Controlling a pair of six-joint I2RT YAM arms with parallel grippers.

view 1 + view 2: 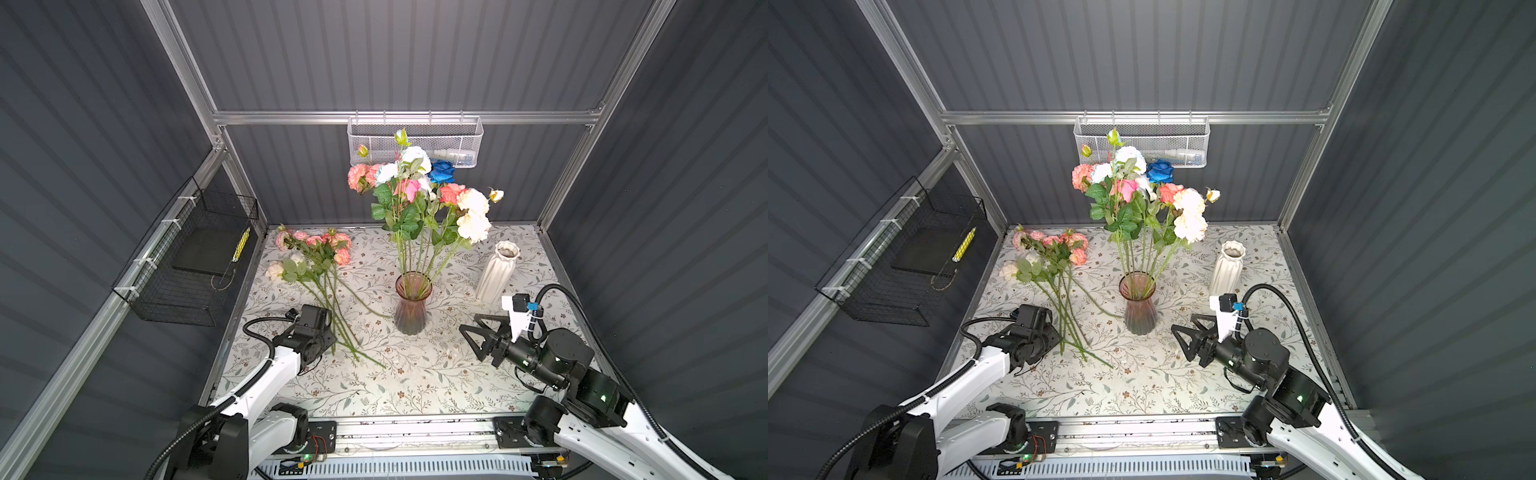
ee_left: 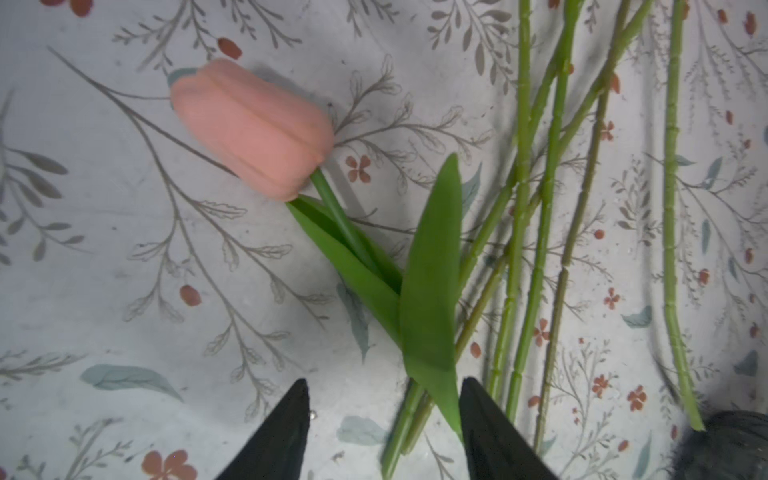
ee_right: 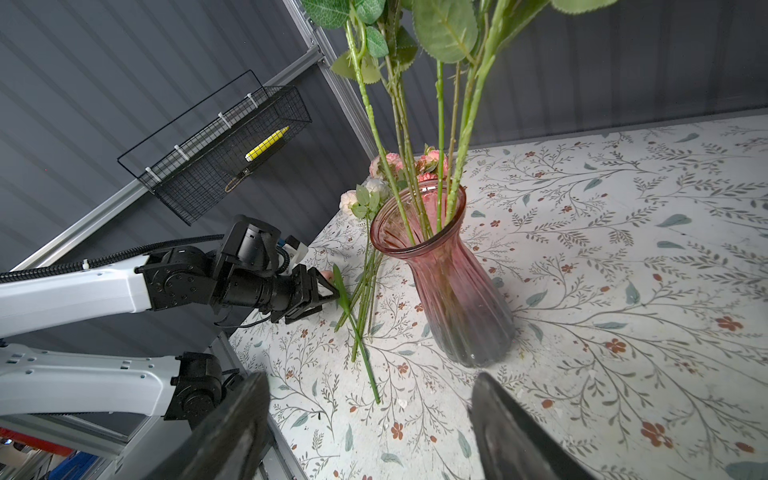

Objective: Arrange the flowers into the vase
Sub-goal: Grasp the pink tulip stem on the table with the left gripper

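A table point(image 1: 415, 386) covered in a floral print sits inside a grey-walled booth. A pink glass vase point(image 1: 412, 305) stands upright at the middle of the table. It holds a tall bunch of flowers point(image 1: 419, 191) with the stems down in its mouth, the blooms pink, peach, cream, white and one deep blue.

Left of the vase and farther back, loose flowers point(image 1: 313, 255) in pink and cream lie flat on the table. Their stems fan toward the near side. The left arm reaches low over the near ends of those stems.

In the left wrist view the left gripper point(image 2: 384, 419) has its fingers spread. A peach tulip point(image 2: 253, 129) lies on the table, and its stem and one long leaf run between the two fingertips without being pinched.

The right gripper point(image 1: 468, 323) hovers near the right of the pink vase, with its fingers spread and nothing between them. A white ribbed vase point(image 1: 496, 270) stands upright at the far right.

A black wire basket point(image 1: 195, 266) hangs on the left wall and a white mesh basket point(image 1: 415, 141) on the far wall
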